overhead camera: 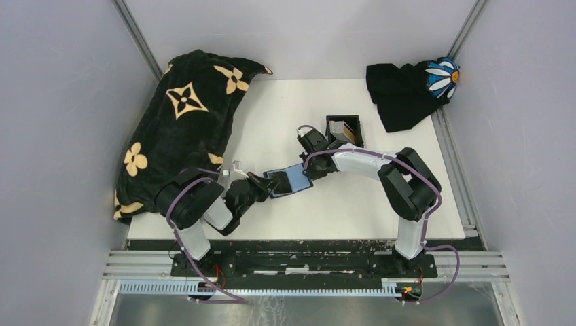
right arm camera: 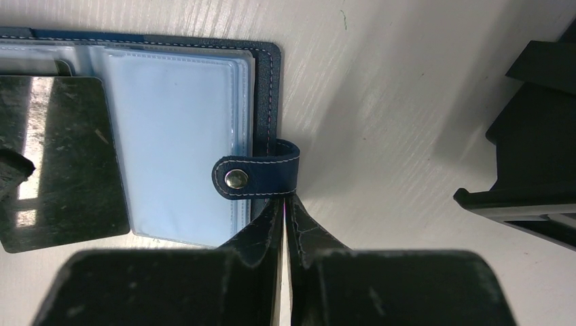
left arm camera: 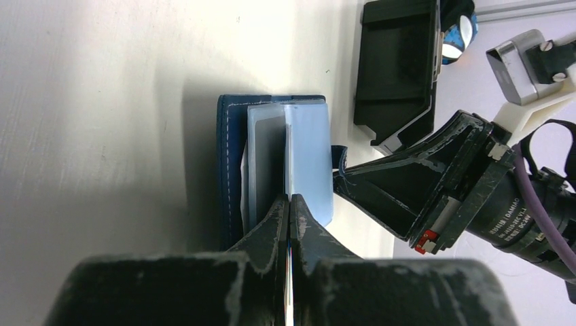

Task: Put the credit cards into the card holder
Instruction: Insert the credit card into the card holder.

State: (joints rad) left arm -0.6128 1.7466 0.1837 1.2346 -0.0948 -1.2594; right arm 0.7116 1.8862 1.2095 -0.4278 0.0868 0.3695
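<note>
Top view, left to right: a black cloth with tan flowers (overhead camera: pixel 183 129) at the table's (overhead camera: pixel 285 102) left edge; the left gripper (overhead camera: pixel 265 187); the open card holder (overhead camera: pixel 292 180) near the table's middle, between the two grippers; the right gripper (overhead camera: pixel 314 170); a black tray (overhead camera: pixel 329 129) holding more credit cards (overhead camera: pixel 343 131), just behind the right wrist; a black cloth with a daisy (overhead camera: pixel 407 92) in the far right corner.

Only the top view gives this overall layout. Only the wrist views resolve the grips.

Left gripper: jaws pressed together on a thin credit card (right arm camera: pixel 64 163). The left wrist view shows that card edge-on. The right wrist view shows its dark, glossy face over the left half of the holder's clear sleeves (right arm camera: pixel 180 136). Whether the card is inside a sleeve cannot be told.

Right gripper: jaws almost closed, pinching the loop of the snap tab (right arm camera: pixel 261 175) at the holder's right edge.

Card holder: lies flat and open, light-blue inside facing up. Its long axis runs left to right across the table, its right end slightly farther from the arm bases. The tab end points at the right gripper and the other end at the left gripper.
</note>
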